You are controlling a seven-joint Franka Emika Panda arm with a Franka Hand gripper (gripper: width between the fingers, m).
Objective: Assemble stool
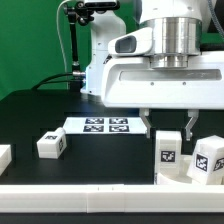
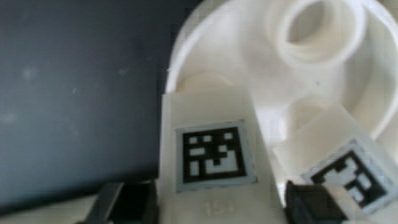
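Note:
The round white seat of the stool fills the upper right of the wrist view, with a round hole in its top. A white leg with a black-and-white tag stands upright in the seat and runs back between my two dark fingers. My gripper is shut on this leg. In the exterior view the gripper hangs at the right, just over the tagged leg. Beside it stands a second tagged white part. Another loose leg lies on the black table toward the exterior view's left.
The marker board lies flat behind the loose leg. A long plain white bar runs along the table's front edge. One more white piece shows at the far left edge. A green backdrop stands behind the arm.

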